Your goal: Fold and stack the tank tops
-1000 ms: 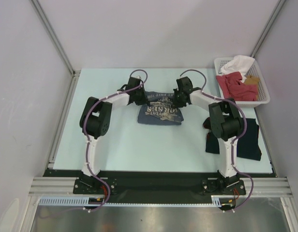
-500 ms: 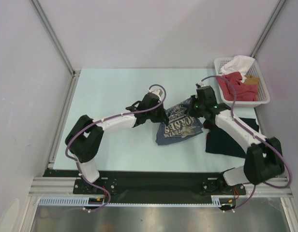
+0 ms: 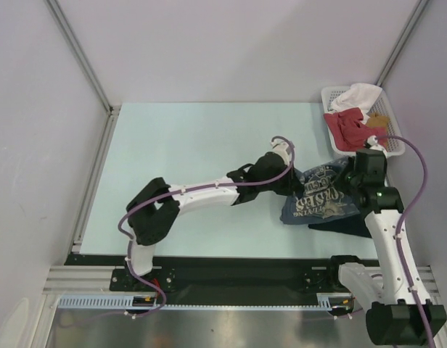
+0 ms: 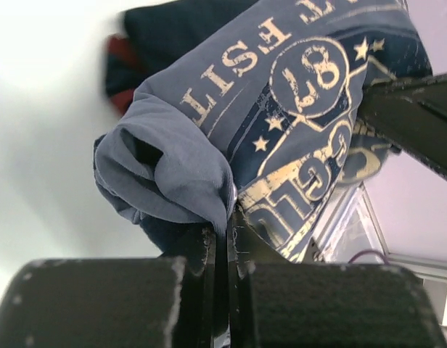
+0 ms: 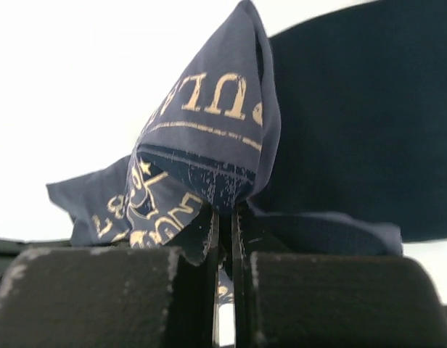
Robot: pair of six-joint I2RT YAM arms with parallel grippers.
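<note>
The slate-blue cloth tank top with pale printed lettering (image 3: 319, 201) is bunched over the plain dark navy tank top (image 3: 352, 227) at the bench's (image 3: 187, 145) right side. The left hand (image 3: 292, 187) and right hand (image 3: 352, 185) each pinch an edge of it.

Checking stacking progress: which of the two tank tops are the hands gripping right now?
The slate-blue tank top with pale printed lettering: the left hand and right hand each pinch an edge. The plain navy tank top lies flat, ungripped.

One printed top (image 3: 321, 201), one navy top (image 3: 350, 228), one basket (image 3: 331, 90), one red garment (image 3: 345, 127), one white garment (image 3: 358, 96).
</note>
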